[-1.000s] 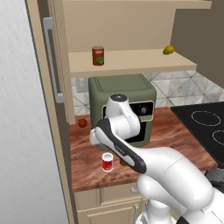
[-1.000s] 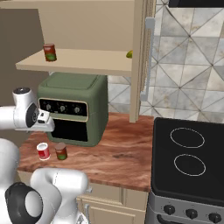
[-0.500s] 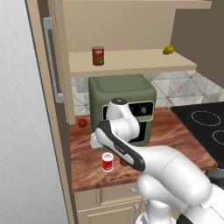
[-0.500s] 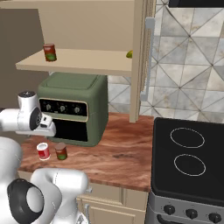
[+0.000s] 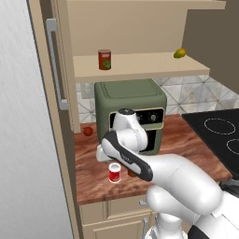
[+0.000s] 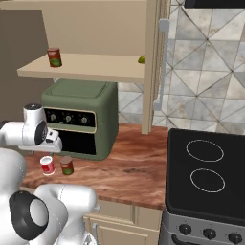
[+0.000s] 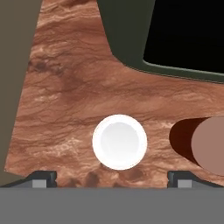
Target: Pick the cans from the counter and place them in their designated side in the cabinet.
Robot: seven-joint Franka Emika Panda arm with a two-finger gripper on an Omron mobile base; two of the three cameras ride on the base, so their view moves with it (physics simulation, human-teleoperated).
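Cans stood on the counter [image 5: 93, 182] in front of the green oven [image 5: 130, 107]: the bright red can [image 5: 114, 172] on the left, upright near the front edge, and the brown-red can [image 6: 67, 165] just beside it on the right, apart from it. In the hand view the red can's white top [image 7: 119, 141] lay directly below the camera, between the two dark fingertips [image 7: 43, 177] at the bottom, which stood spread wide and held nothing; the brown-red can [image 7: 201, 146] showed off to the right of them. The gripper [image 7: 111, 178] hung above the red can without touching it.

A third can [image 5: 104, 59], brown-red with a green patch, stood upright on the left part of the cabinet [image 5: 140, 67] shelf, above the oven. A small yellow-green fruit [image 5: 179, 53] lay well apart at the shelf's right end. A small red round fruit [image 5: 87, 131] sat on the counter left of the oven, close to the tall door with its grey bar handle [image 5: 55, 65].

The arm [image 5: 177, 182] rose from the lower right of the left base view, folded sharply at the elbow, its wrist bent down over the red can in front of the oven door. To the right lay the black stovetop [image 6: 206, 177].
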